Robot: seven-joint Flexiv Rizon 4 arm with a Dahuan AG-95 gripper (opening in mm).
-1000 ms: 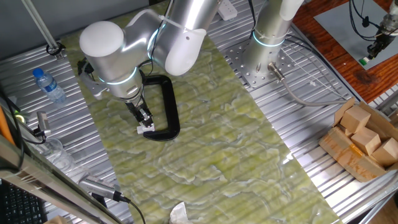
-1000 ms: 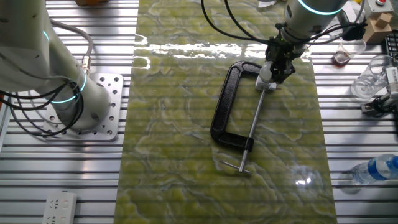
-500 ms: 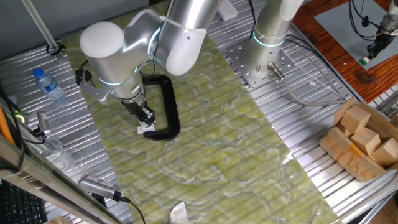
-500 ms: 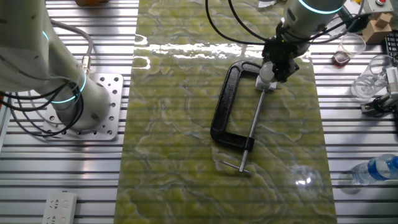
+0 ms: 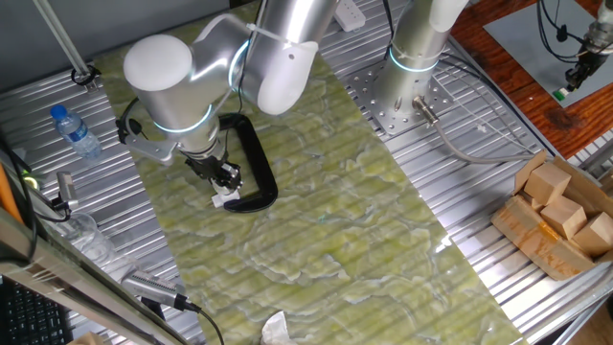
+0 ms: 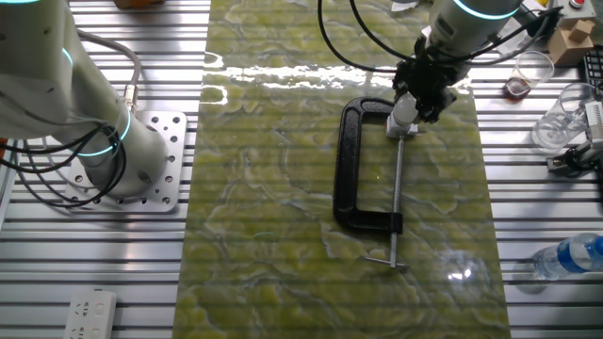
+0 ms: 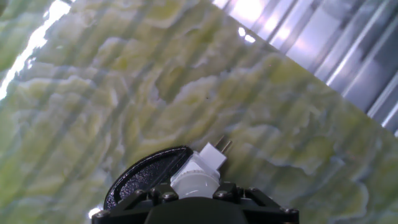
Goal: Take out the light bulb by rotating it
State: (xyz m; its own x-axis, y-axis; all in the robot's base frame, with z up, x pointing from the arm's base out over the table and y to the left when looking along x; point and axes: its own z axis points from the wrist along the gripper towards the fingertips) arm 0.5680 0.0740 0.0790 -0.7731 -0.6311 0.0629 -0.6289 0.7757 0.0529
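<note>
The small white light bulb [image 7: 194,185] sits in a white boxy socket piece [image 7: 209,159] with two metal prongs, clamped in the black C-shaped clamp [image 6: 354,169]. My gripper [image 6: 415,97] is shut on the bulb from above; its fingers [image 7: 160,198] close in on both sides of the bulb. The bulb is mostly hidden by the fingers in one fixed view, where only the white socket [image 5: 222,199] shows below my gripper [image 5: 225,180]. The clamp [image 5: 252,163] lies flat on the green mat, its screw rod [image 6: 397,202] pointing straight towards the near edge.
A water bottle [image 5: 75,130] lies on the metal table left of the mat. A cardboard box of wooden blocks [image 5: 560,216] stands at the right. A second arm's base [image 6: 118,160] is bolted beside the mat. A glass cup [image 6: 556,118] and another glass [image 6: 570,256] are nearby.
My wrist has turned while shut on the bulb. The clamp has swung round with it; its screw rod has gone from slanted to straight.
</note>
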